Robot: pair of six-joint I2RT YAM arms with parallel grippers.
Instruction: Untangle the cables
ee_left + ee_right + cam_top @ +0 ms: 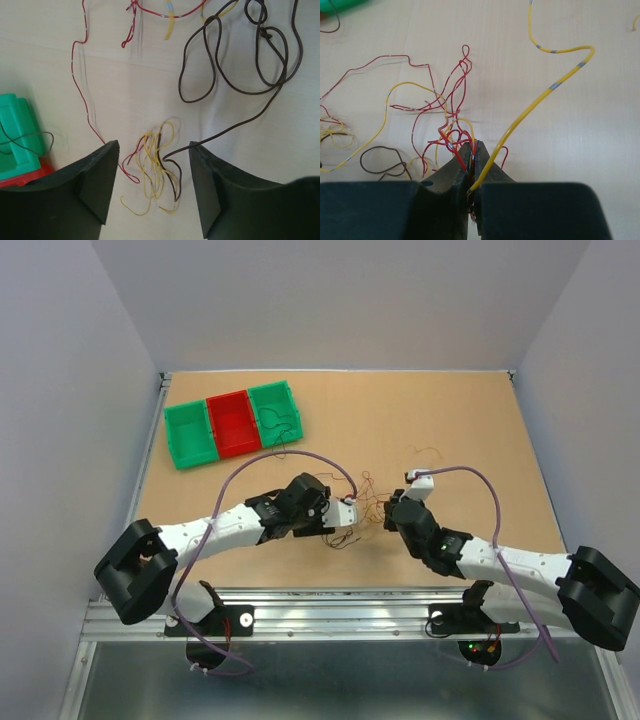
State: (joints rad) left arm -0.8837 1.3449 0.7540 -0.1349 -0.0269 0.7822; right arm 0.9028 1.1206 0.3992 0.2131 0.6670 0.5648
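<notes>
- Pale walls close in a tan table (450,420). Two arms reach in from its near edge, and their grippers face each other near the middle of the board.
- Three bins (235,423) sit in a row at the far left, well apart from the work: two green with one red between them. A thin dark strand lies in the green one nearer the middle of the table.
- Between the two grippers the cables (368,508) lie loose on the table as thin strands in red, yellow and dark brown. They are too many and too crossed to count from above.
- Right gripper (472,165): jaws closed tight on a knot of red strands (455,85) and one banded yellow strand (555,85). The strands fan away from its tips across the table.
- Left gripper (152,185): jaws apart, gripping nothing, low over the table.
- One dark brown cable (250,93) lies in wide curls beyond the left gripper's tips, and one end trails back toward a finger.
- One small yellow clump (155,165) lies right between the left fingers, its long axis along the line of reach, with a red tail at its side.
- As I judge it, the left arm is the nearer one to the clump. A straight close should catch it while the right gripper anchors the knot for pulling apart.
</notes>
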